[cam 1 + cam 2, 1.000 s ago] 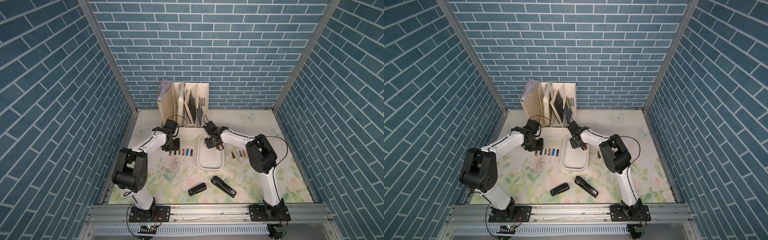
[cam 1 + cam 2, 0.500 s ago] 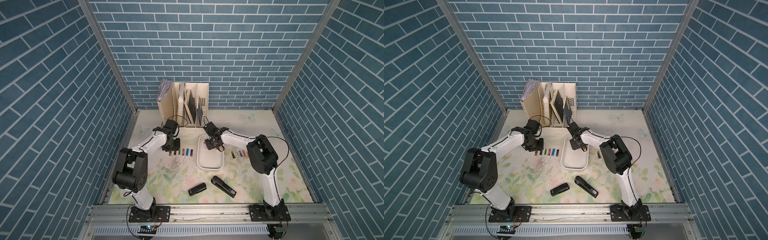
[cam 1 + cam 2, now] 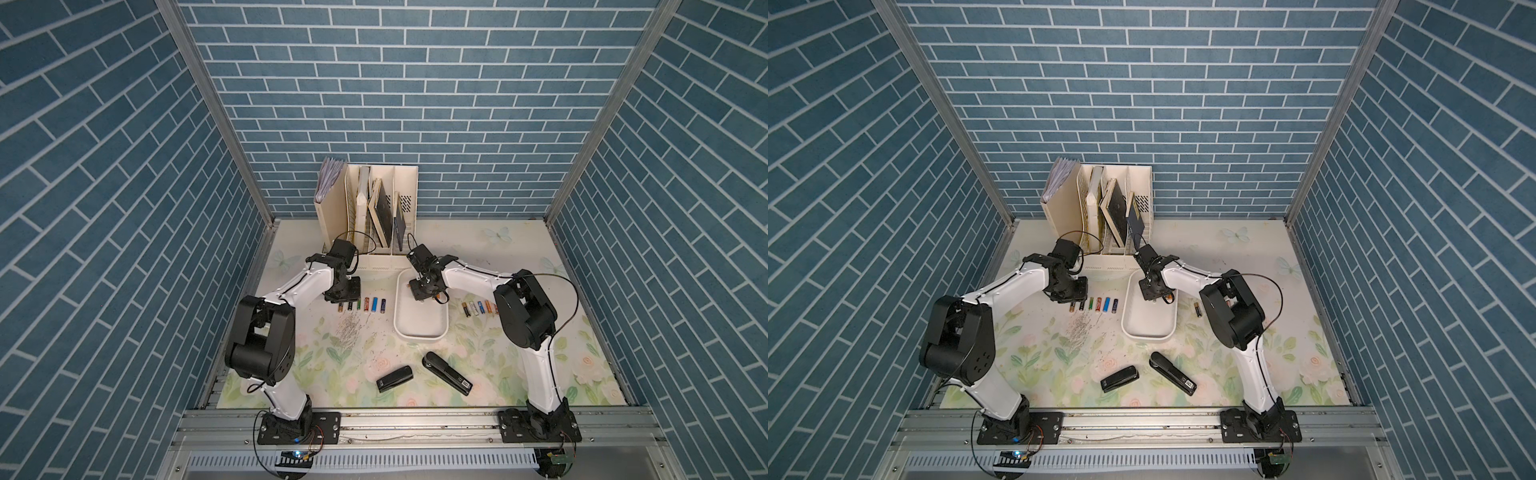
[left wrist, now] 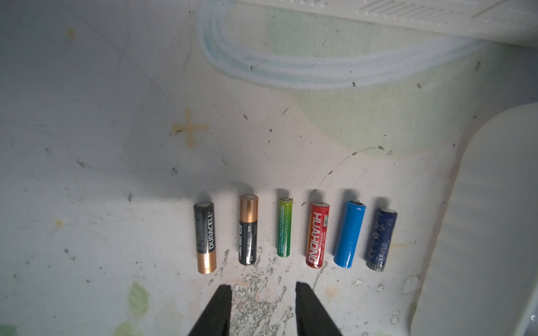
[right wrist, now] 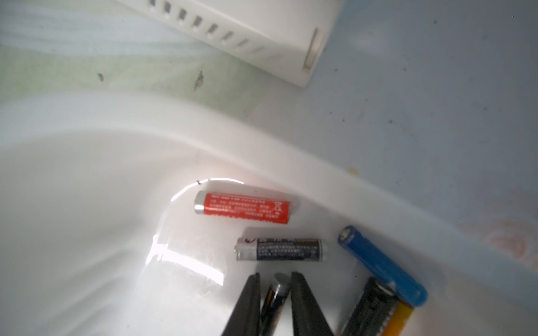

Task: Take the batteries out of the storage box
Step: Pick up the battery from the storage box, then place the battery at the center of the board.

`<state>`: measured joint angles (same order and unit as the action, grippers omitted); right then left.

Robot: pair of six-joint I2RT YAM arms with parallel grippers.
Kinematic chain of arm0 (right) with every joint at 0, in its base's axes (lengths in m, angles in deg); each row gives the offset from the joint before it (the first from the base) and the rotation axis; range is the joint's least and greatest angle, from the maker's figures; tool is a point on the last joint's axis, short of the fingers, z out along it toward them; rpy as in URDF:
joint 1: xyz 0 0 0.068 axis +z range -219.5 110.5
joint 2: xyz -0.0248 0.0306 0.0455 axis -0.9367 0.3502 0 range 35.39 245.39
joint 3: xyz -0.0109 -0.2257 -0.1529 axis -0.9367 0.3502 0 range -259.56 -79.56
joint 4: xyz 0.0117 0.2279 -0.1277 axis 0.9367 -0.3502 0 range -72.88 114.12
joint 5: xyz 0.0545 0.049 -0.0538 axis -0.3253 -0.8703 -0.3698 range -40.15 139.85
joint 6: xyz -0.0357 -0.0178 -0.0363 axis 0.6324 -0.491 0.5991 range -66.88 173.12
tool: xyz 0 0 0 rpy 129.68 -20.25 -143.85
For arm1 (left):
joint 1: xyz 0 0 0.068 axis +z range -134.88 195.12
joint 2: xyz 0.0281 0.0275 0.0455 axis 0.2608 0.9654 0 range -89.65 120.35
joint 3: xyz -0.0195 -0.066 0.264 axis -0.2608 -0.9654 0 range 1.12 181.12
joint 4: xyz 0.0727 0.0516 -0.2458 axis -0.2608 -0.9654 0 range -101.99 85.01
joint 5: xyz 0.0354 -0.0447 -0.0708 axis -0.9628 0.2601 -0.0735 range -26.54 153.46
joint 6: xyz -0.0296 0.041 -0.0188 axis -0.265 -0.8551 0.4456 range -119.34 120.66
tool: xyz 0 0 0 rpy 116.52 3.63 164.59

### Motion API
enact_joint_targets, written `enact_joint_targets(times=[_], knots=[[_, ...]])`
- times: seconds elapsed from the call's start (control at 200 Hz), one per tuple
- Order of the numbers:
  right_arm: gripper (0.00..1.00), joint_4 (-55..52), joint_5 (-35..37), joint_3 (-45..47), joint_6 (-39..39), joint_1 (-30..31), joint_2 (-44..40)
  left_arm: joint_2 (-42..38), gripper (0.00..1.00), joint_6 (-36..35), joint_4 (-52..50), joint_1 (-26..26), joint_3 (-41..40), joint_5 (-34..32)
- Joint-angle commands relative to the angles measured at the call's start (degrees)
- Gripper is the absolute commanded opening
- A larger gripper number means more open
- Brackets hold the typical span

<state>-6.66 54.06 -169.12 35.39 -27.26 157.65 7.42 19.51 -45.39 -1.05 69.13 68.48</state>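
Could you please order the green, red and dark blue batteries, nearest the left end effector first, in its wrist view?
1. Green battery, mid-row.
2. Red battery, beside it.
3. Dark blue battery, by the storage box.

Lab robot cell staged as an office desk: brick-print wall panels (image 3: 415, 104), aluminium base rail (image 3: 415, 424), bolted arm mounts (image 3: 297, 428), floral mat (image 3: 332, 374), file holder (image 3: 332, 216), staplers (image 3: 395, 378).
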Motion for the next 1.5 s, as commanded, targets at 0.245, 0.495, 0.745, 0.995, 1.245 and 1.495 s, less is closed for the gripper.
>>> enact_joint_targets(times=[0.245, 0.495, 0.745, 0.995, 1.245, 1.495], knots=[[0.32, -1.1, 0.4, 2.4, -0.3, 0.4, -3.5, -1.4, 0.42, 0.0, -1.7, -0.6, 1.1, -0.7], [0.19, -1.0, -1.7, 2.8, 0.3, 0.5, -3.2, -1.8, 0.42, 0.3, -2.0, -0.7, 1.2, -1.0], [0.11, -1.6, -2.3, 2.2, 0.3, 0.5, -3.0, -1.9, 0.42, 0.5, -2.1, -0.8, 1.6, -1.1], [0.11, -2.3, -3.8, 1.3, -0.5, 0.6, -4.3, -1.8, 0.42, 0.5, -2.0, -1.0, 1.6, -1.1], [0.11, -3.8, -4.6, -0.9, -1.2, 0.4, -6.6, -1.9, 0.42, 0.6, -1.5, -1.1, 1.2, -0.8], [0.12, -5.7, -5.6, -2.3, -1.8, -0.6, -8.8, -1.5, 0.42, 0.4, -1.2, -1.1, 1.4, -0.4]])
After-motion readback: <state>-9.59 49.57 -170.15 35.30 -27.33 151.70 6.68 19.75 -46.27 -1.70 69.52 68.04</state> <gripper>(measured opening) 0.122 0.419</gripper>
